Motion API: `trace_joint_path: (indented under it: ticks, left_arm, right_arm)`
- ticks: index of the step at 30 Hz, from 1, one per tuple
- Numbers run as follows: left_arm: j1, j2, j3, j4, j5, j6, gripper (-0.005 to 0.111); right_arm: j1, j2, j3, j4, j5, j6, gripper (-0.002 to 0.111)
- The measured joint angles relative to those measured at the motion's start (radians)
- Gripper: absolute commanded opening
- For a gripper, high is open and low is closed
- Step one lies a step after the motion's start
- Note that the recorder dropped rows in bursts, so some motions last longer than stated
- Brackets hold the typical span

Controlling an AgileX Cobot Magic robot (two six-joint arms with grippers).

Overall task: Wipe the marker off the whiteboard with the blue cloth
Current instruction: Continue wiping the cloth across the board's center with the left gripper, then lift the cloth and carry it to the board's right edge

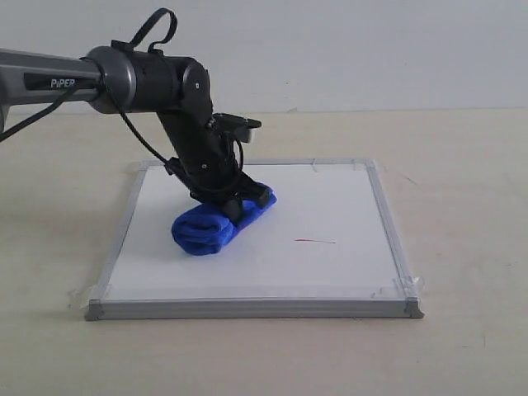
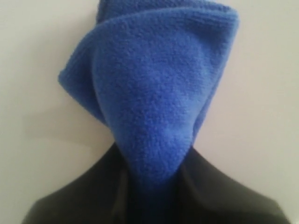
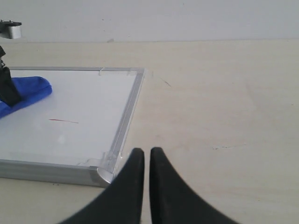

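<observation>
Left hand is gripping the blue cloth, which is resting on the whiteboard, apart from the marker. Right hand is hovering closed over the bench by the board's corner.

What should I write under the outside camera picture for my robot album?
The left gripper holds the blue cloth down on the whiteboard, not yet touching the thin red marker line.

The cloth lies on the whiteboard, pinched in the left gripper. The marker lies right of that gripper (apart from the cloth). The right gripper sits beyond the board's edge.
</observation>
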Motion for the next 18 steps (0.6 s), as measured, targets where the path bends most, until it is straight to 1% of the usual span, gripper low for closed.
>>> trace_joint_path:
  ticks: [2, 5, 6, 10, 11, 12, 14, 15, 16, 18]
  left_arm:
    - [-0.022, 0.0, 0.0, -0.002, 0.008, 0.039, 0.004]
    - [-0.095, 0.0, 0.0, -0.002, 0.018, 0.089, 0.004]
    - [-0.139, 0.0, -0.001, -0.004, 0.018, 0.103, 0.004]
    - [-0.265, 0.0, -0.009, -0.024, -0.023, 0.162, 0.004]
    - [-0.301, 0.008, -0.029, -0.024, -0.037, 0.167, 0.004]
    - [-0.308, 0.015, -0.045, -0.024, -0.04, 0.165, 0.004]
    - [-0.299, 0.042, -0.103, 0.021, -0.041, 0.106, 0.004]
    - [-0.266, 0.071, -0.155, 0.062, -0.027, 0.048, 0.004]
    - [-0.243, 0.084, -0.176, 0.071, -0.016, 0.025, 0.004]
    - [-0.168, 0.125, -0.244, 0.069, 0.048, -0.043, 0.004]
  right_arm:
    - [0.0, 0.0, 0.0, 0.0, 0.0, 0.0, 0.001]
    - [0.0, 0.0, 0.0, 0.0, 0.0, 0.0, 0.001]
    - [0.0, 0.0, 0.0, 0.0, 0.0, 0.0, 0.001]
    - [0.0, 0.0, 0.0, 0.0, 0.0, 0.0, 0.001]
    - [0.0, 0.0, 0.0, 0.0, 0.0, 0.0, 0.001]
    - [0.0, 0.0, 0.0, 0.0, 0.0, 0.0, 0.001]
    - [0.0, 0.0, 0.0, 0.0, 0.0, 0.0, 0.001]
    - [0.0, 0.0, 0.0, 0.0, 0.0, 0.0, 0.001]
    - [0.0, 0.0, 0.0, 0.0, 0.0, 0.0, 0.001]
    - [0.0, 0.0, 0.0, 0.0, 0.0, 0.0, 0.001]
